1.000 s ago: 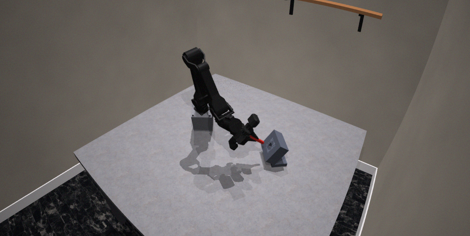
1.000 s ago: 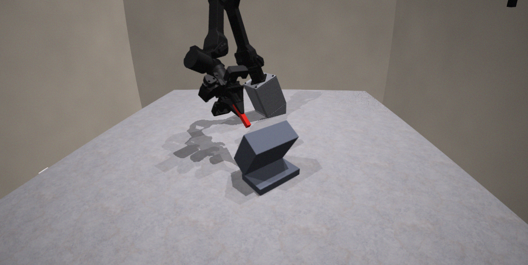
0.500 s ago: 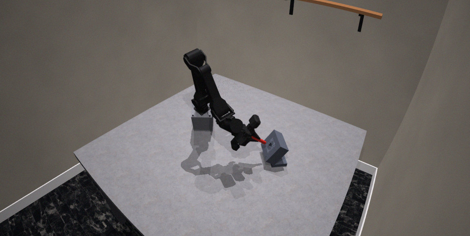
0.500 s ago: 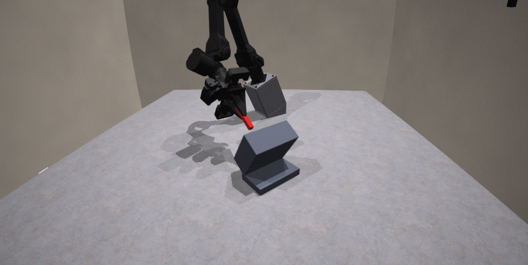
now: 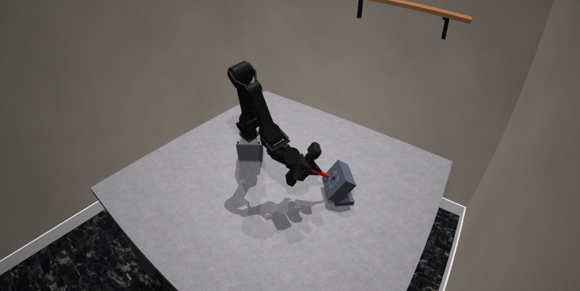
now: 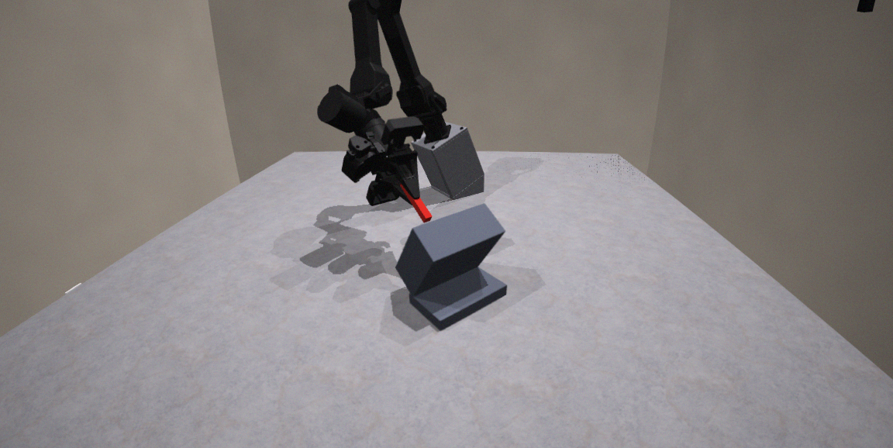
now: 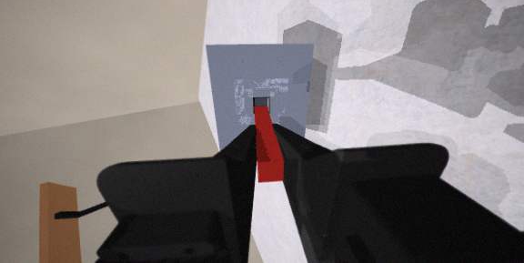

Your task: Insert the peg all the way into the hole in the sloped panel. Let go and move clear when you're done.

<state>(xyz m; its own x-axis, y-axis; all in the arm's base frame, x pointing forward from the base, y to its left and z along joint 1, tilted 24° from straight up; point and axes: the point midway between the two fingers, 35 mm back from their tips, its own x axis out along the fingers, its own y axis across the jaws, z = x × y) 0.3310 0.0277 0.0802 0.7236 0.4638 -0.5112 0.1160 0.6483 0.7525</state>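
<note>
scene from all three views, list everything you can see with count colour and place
peg: one, red, held between the fingers, tip short of the hole
sloped panel: one, blue-grey block on a flat foot, on the table in front of the arm
hole: one, dark square, middle of the panel face
table: one, pale grey mottled top
shelf: one, orange-brown board on two black brackets, on the wall
floor: black marbled, beside the table
pedestal: one, grey, under the arm's base
arm: one, black, bent down toward the panel
gripper: one, black, shut on the peg
</note>
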